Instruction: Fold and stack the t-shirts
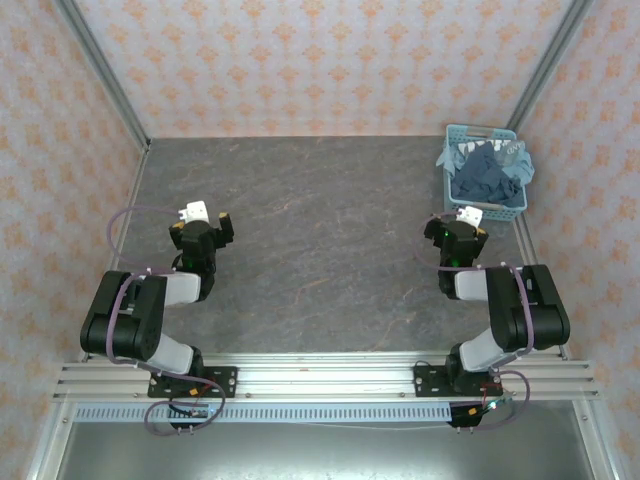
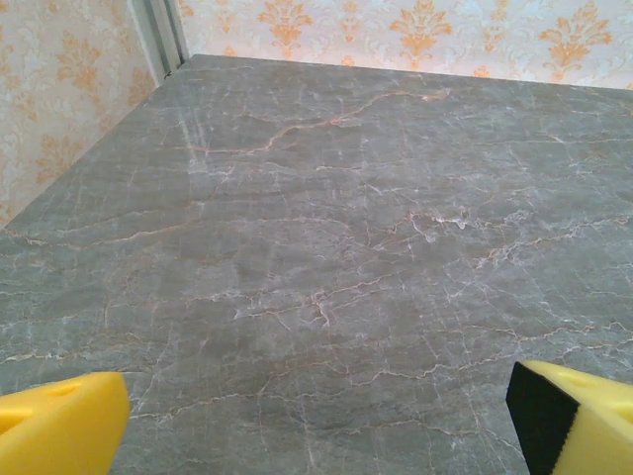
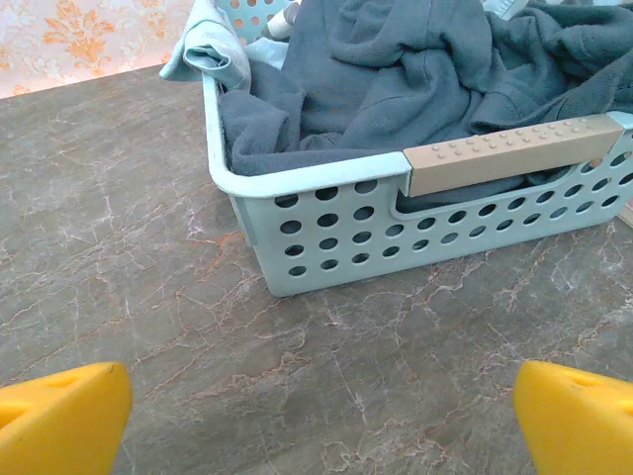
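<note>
The t-shirts lie crumpled in a heap inside the light-blue basket. Most are dark slate-blue, and a pale blue one hangs over the basket's corner. From above, the heap fills the basket at the table's back right. My right gripper is open just in front of the basket's near wall, its yellow fingertips wide apart over bare table. It sits just short of the basket in the top view. My left gripper is open and holds nothing, at the left of the table.
The basket has a tan handle strip on its near rim. The grey marble tabletop is bounded by patterned walls and metal corner rails. Both arm bases stand on the rail at the near edge.
</note>
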You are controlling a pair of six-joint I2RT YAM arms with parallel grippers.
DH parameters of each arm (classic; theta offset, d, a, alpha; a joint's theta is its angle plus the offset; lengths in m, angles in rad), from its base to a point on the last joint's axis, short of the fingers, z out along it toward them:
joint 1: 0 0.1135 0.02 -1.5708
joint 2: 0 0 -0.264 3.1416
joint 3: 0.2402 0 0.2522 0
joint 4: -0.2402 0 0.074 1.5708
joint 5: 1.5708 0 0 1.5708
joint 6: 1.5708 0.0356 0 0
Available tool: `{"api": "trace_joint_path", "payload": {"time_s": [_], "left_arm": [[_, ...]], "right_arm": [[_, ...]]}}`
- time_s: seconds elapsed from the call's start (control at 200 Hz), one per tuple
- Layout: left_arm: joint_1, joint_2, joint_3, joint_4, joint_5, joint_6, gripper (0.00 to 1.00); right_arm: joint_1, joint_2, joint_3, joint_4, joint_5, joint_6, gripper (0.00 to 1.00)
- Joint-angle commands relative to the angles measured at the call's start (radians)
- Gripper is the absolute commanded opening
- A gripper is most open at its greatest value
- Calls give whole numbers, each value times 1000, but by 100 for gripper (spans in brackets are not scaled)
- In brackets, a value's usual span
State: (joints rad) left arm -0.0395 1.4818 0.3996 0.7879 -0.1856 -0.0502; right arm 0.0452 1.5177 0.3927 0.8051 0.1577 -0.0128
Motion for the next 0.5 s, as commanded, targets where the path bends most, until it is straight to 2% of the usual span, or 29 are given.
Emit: {"api": "trace_joint_path", "payload": {"time_s": [0.0, 0.495], "left_arm": [[-7, 9, 7, -14, 8, 27, 100], [-17, 12, 15, -24, -4, 36, 100]], "right_arm": [[-3, 1, 5, 8, 17, 2, 99], [-3, 1, 6, 7, 17, 3, 99]]}}
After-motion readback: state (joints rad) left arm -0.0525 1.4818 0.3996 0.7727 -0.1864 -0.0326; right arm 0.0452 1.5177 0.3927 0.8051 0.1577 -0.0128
